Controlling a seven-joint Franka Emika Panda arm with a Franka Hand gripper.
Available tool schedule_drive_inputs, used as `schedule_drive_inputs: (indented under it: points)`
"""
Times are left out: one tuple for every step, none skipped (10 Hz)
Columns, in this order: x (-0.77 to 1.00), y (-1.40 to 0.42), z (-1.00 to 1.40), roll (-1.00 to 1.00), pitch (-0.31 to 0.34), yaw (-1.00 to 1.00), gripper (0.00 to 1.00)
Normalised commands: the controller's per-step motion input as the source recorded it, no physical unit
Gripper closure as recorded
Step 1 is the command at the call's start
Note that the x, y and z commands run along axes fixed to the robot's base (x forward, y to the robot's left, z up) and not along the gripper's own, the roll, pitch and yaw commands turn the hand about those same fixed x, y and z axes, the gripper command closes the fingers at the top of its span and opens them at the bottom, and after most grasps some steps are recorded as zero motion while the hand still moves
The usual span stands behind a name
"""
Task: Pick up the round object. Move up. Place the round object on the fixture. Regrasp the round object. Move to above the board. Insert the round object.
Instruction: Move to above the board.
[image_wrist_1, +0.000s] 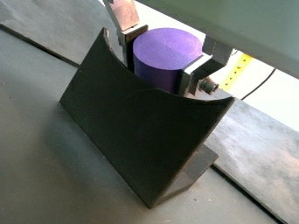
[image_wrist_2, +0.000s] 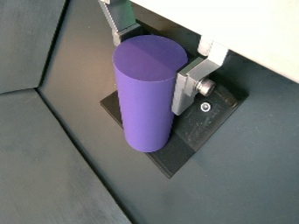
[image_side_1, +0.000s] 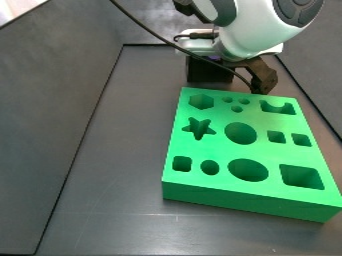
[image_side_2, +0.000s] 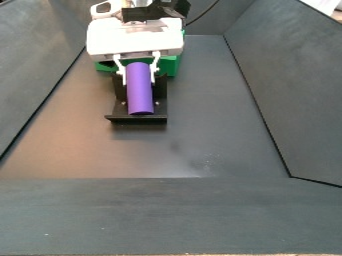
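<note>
Purple peg (image_wrist_2: 149, 92) on fixture (image_wrist_1: 138, 131): likely rigid, light, smooth. Gripper (image_wrist_2: 149, 59) fingers (image_wrist_2: 187, 87) closed against upper flanks; grip there, squarely, mid-diameter.

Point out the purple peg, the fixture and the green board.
purple peg (image_wrist_2: 147, 92): a wrist view, on its curved side.
fixture (image_wrist_1: 128, 122): a wrist view, on its dark upright face.
green board (image_side_1: 221, 185): a side view, on its top surface between holes.

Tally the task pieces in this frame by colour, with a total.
Purple: 1, the round object, between the end effector fingers at the fixture
Dark: 1, the fixture
Green: 1, the board
Total: 3
</note>
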Motion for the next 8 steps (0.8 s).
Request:
schedule_drive_inputs:
  points:
    - [0.06,-0.18,1.00,-0.15,-0.006,-0.14,1.00]
    - [0.06,-0.18,1.00,-0.15,0.003,-0.14,1.00]
    - [0.04,-0.16,1.00,-0.13,0.041,-0.13,1.00]
    - [0.04,-0.16,1.00,-0.12,0.061,-0.11,1.00]
    - [0.03,-0.15,1.00,-0.08,0.117,-0.07,1.00]
    - [0.03,-0.14,1.00,-0.06,0.142,-0.04,1.00]
    - [0.03,-0.14,1.00,-0.05,0.154,-0.01,1.00]
    - [0.03,-0.12,1.00,-0.05,0.160,0.04,1.00]
